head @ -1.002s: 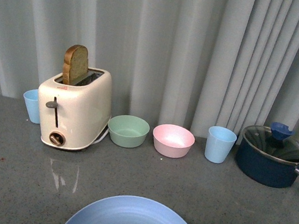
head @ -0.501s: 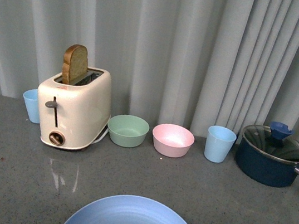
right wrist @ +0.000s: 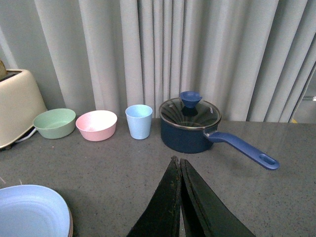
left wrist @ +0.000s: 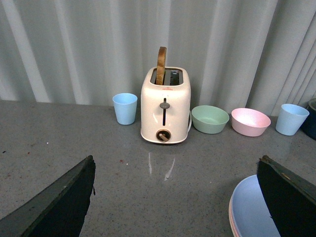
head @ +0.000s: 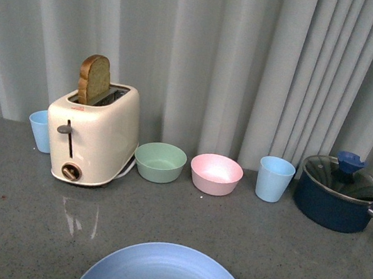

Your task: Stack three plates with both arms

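Blue plate (head: 167, 277) topped the stack at the bench's (head: 8, 204) near edge — pink (left wrist: 231, 221) and a darker rim (right wrist: 70, 224) beneath; stacking looked finished. Left gripper (left wrist: 175, 197) gaped wide, right gripper (right wrist: 178, 197) closed, empty.

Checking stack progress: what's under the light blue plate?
Under the light blue plate, the left wrist view shows a pink rim; the right wrist view shows a darker edge. Whether that is two plates can't be told; the rest is covered.
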### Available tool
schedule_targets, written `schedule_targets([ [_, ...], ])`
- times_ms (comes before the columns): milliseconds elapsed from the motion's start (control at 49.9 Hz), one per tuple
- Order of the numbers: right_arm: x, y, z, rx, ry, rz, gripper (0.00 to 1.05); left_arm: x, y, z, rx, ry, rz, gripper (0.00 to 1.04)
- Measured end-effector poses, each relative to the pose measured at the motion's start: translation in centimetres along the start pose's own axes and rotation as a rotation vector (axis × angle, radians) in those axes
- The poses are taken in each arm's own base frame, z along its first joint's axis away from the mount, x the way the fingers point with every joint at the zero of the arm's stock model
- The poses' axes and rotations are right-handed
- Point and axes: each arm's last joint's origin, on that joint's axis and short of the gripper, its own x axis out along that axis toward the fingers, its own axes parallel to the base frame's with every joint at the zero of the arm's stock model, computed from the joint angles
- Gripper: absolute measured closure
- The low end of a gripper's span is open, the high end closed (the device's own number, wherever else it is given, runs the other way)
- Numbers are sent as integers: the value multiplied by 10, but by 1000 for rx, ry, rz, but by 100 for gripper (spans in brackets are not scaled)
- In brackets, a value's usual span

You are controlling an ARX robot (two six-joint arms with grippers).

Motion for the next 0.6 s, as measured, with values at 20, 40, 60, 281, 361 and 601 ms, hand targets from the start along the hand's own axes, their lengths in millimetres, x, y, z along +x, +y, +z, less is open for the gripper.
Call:
schedule_targets([
  [20, -1, 0, 0, 0, 0, 0, 102, 0, 0, 0, 0, 0, 0, 7],
  [40, -2, 0, 0, 0, -1, 0, 102, 0, 0, 0, 0, 0, 0, 7],
  [60, -2, 0, 1, 0, -2, 0, 102, 0, 0, 0, 0, 0, 0, 7],
  [281, -10, 0, 3, 0, -10, 0, 102, 0, 0, 0, 0, 0, 0, 7],
  [361, -13, 0, 3, 0, -12, 0, 102, 0, 0, 0, 0, 0, 0, 7],
  [601, -19, 0, 3, 0, -11, 0, 102, 0, 0, 0, 0, 0, 0, 7],
])
